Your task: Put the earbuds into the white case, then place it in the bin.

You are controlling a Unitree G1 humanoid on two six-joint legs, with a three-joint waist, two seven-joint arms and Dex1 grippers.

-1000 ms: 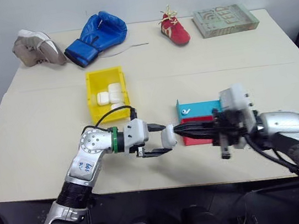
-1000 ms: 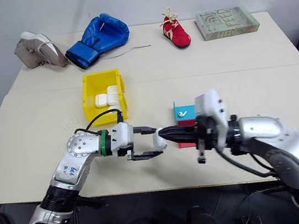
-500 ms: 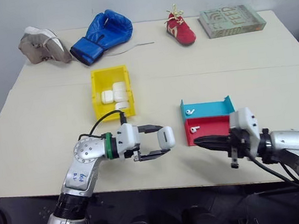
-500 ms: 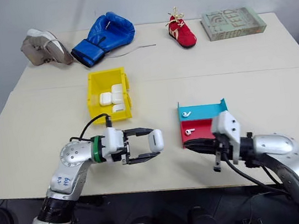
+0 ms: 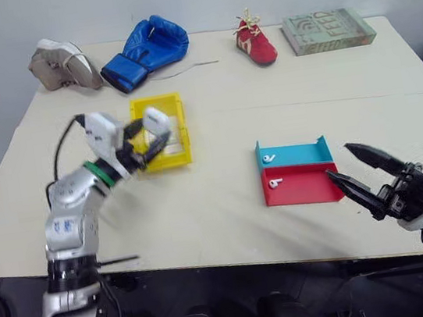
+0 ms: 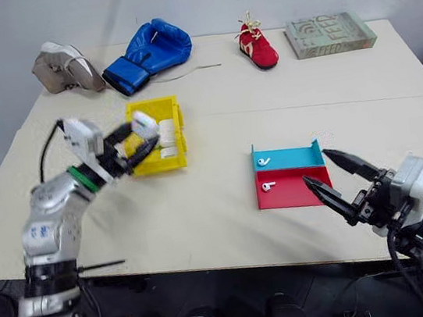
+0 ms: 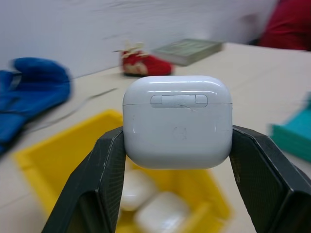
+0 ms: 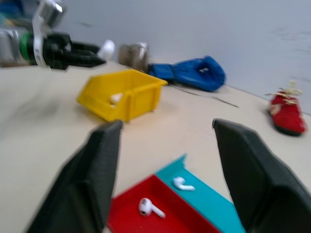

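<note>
My left gripper is shut on the white case, lid closed, and holds it in the air over the near left part of the yellow bin. Other white cases lie inside the bin. Two earbuds are on the table: one in the teal tray, one in the red tray. My right gripper is open and empty, just right of the red tray near the table's front edge.
Along the table's far edge lie a beige shoe, a blue boxing glove, a red shoe and a grey-green book. A seam crosses the table behind the bin.
My left arm swung left and away from the front edge, carrying the case to the bin. My right gripper drew back from the case to the right and opened.
</note>
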